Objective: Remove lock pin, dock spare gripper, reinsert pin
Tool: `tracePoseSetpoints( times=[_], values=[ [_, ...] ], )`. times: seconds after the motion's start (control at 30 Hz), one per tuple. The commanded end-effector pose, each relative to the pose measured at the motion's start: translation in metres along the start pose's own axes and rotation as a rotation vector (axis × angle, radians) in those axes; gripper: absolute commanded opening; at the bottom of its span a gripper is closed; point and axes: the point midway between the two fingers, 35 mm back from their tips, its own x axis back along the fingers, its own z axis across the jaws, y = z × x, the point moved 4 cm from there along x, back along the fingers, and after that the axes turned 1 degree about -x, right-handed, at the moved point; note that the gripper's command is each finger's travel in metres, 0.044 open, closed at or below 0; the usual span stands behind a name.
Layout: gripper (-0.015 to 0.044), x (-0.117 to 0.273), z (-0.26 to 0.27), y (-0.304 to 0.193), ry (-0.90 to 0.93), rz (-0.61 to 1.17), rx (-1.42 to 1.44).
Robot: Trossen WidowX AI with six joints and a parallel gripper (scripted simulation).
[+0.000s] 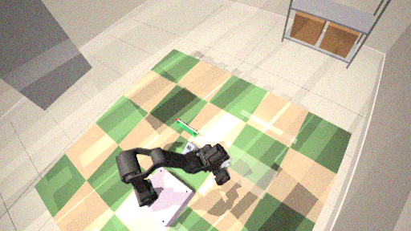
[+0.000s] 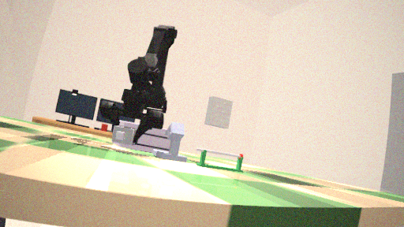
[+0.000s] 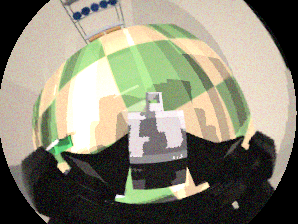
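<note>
My gripper is shut on the spare gripper, a light grey block, low over the mat. Its narrow spigot, with a square opening, points away from my wrist. The mount, a pale grey post on a flat foot, stands beside the arm, apart from the held block. The inside of its socket is hidden. The lock pin, a thin pale rod with a red end, lies across the green rack, out of the socket.
The arm's pale base box is close behind the mount and spare gripper. The green rack is beyond the mount. Checkered mat lies around them. A shelf with brown boxes and monitors are far in the background.
</note>
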Motion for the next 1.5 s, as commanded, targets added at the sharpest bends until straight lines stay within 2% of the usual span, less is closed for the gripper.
tracePoseSetpoints(
  times=[0.0, 0.6, 1.3, 1.47],
  values=[
    [0.0, 0.018, 0.0, 0.019, 0.001, -0.035, 0.002],
    [0.0, 0.082, 0.001, 0.045, 0.001, -0.034, 0.002],
    [0.0, 0.077, 0.001, 0.038, 0.003, -0.008, 0.001],
    [0.0, 0.076, 0.004, 0.029, 0.051, 0.048, -0.029]
  ],
)
